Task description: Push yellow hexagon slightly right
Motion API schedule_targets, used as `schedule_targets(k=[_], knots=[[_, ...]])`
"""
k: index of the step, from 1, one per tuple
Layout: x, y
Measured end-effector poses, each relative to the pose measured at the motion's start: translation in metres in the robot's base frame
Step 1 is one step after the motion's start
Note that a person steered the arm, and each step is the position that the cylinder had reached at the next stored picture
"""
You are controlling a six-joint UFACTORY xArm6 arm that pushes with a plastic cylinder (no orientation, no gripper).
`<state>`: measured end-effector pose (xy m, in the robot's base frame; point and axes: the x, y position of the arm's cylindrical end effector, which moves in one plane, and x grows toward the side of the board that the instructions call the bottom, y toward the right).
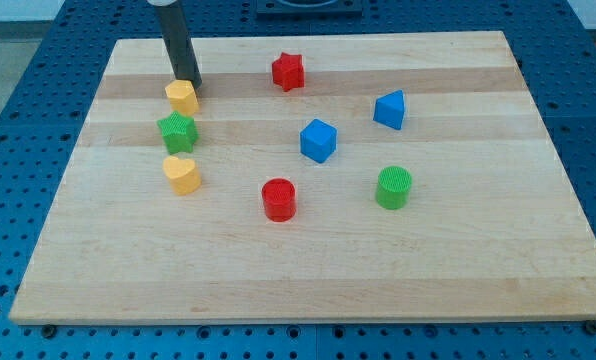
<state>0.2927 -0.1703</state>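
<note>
The yellow hexagon (182,96) lies near the board's upper left. My tip (191,83) stands just behind it, at its upper right edge, touching or nearly touching it. The dark rod rises from there to the view's top. A green star (177,131) lies just below the hexagon, and a yellow heart (181,174) lies below the star.
A red star (288,71) lies at the top centre. A blue cube (318,140) and a blue triangle (389,110) lie right of centre. A red cylinder (278,199) and a green cylinder (393,187) lie lower. The wooden board (458,270) sits on a blue perforated table.
</note>
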Motion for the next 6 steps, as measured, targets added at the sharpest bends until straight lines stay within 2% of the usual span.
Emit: schedule_targets(k=[2, 4, 6], knots=[[-0.023, -0.041], [-0.023, -0.094], [0.012, -0.099]])
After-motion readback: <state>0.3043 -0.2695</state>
